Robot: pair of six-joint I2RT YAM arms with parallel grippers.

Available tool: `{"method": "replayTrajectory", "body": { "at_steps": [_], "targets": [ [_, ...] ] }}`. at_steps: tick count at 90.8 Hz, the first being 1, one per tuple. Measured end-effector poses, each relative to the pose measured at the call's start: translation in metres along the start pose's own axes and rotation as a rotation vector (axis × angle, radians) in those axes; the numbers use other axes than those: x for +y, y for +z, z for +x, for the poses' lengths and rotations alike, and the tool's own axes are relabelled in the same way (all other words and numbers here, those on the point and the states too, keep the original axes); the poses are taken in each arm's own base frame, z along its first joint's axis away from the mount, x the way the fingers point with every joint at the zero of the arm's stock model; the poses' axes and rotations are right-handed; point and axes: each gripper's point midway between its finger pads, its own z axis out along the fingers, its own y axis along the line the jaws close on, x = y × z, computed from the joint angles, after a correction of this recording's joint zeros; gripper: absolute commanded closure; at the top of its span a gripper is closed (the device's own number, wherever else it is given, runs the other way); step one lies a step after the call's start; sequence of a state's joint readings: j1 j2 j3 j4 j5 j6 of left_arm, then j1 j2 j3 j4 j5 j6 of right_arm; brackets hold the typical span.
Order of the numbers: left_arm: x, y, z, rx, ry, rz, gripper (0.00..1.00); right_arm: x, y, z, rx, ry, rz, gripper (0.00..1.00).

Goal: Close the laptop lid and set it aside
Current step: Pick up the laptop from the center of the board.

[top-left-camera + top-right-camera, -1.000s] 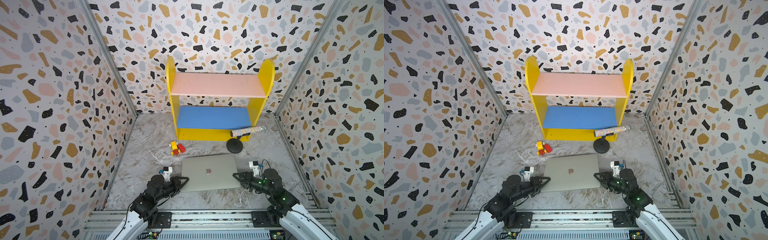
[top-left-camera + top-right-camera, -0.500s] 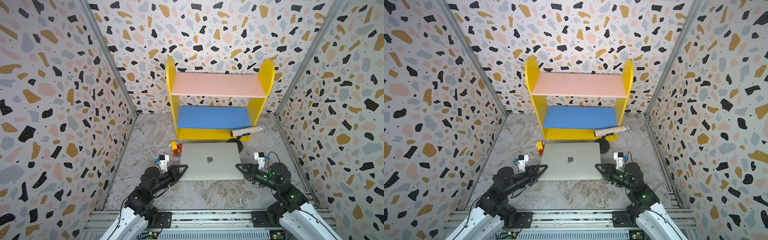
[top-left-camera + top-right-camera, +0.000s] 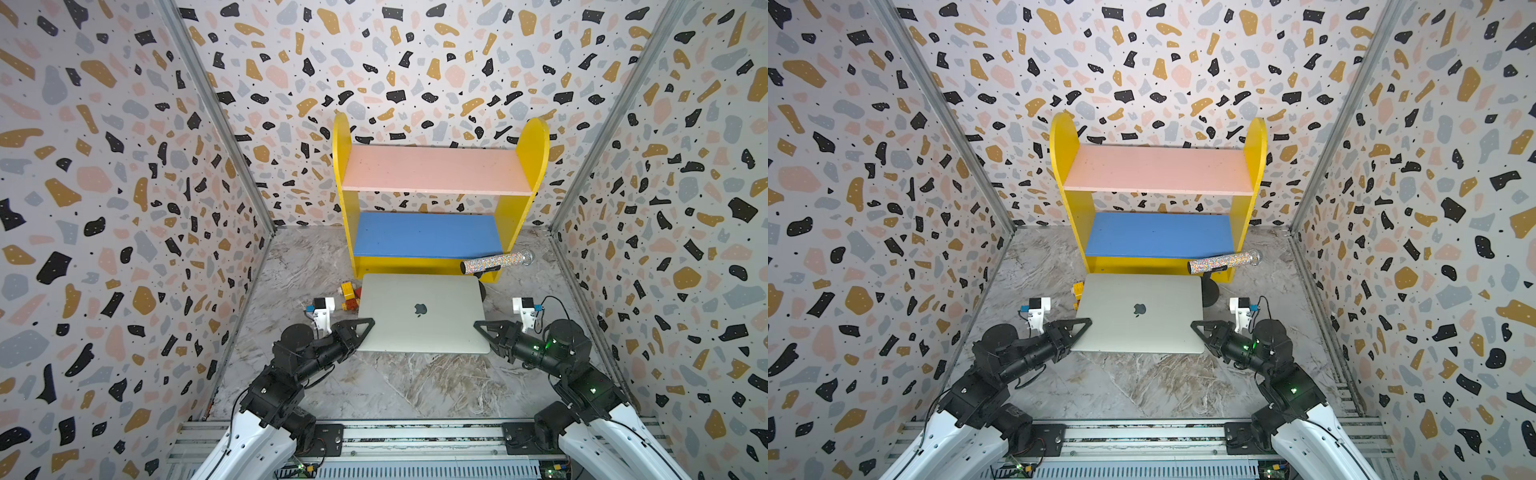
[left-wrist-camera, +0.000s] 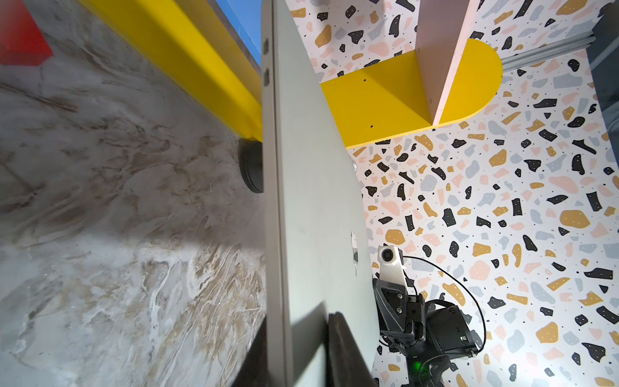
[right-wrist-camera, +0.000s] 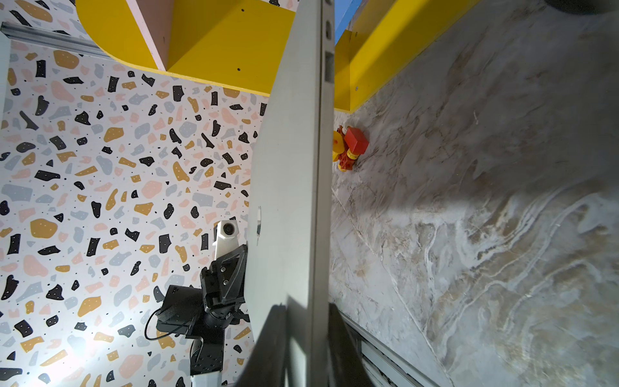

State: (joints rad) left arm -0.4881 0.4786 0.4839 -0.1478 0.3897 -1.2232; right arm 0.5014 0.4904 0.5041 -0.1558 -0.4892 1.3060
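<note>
The silver-grey laptop (image 3: pixel 419 332) is closed and held level above the marbled table, just in front of the shelf. Its lid (image 3: pixel 415 293) faces up with the apple logo in both top views (image 3: pixel 1140 291). My left gripper (image 3: pixel 365 329) is shut on the laptop's left edge near the front corner, and my right gripper (image 3: pixel 482 330) is shut on its right edge. In the left wrist view the laptop's thin edge (image 4: pixel 276 201) runs between the two fingers of the left gripper (image 4: pixel 294 355). The right wrist view shows the laptop (image 5: pixel 301 167) clamped the same way in the right gripper (image 5: pixel 308 348).
A yellow shelf (image 3: pixel 528 166) with a pink and a blue board stands at the back wall. A glittery tube (image 3: pixel 494 262) on a black stand sits just behind the laptop's right rear corner. Red and yellow toy blocks (image 3: pixel 348 293) lie by its left rear corner. Terrazzo walls close in three sides.
Both grippers have carried the closed laptop up and away from the front edge toward the shelf; it now overlaps the toy blocks and the black stand base in the top views.
</note>
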Motion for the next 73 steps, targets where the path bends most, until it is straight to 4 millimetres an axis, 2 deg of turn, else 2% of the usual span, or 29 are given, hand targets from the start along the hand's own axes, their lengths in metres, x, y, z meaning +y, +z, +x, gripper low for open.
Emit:
{"method": "replayTrajectory", "body": {
  "at_steps": [40,73],
  "targets": [
    [-0.027,0.001,-0.014,-0.017,0.03,0.01,0.86,0.025,-0.003,-0.011,-0.023,-0.04,-0.006,1.0],
    [-0.033,0.003,-0.021,-0.035,0.033,0.004,0.86,0.035,0.001,-0.019,-0.026,-0.061,0.016,1.0]
  ]
}}
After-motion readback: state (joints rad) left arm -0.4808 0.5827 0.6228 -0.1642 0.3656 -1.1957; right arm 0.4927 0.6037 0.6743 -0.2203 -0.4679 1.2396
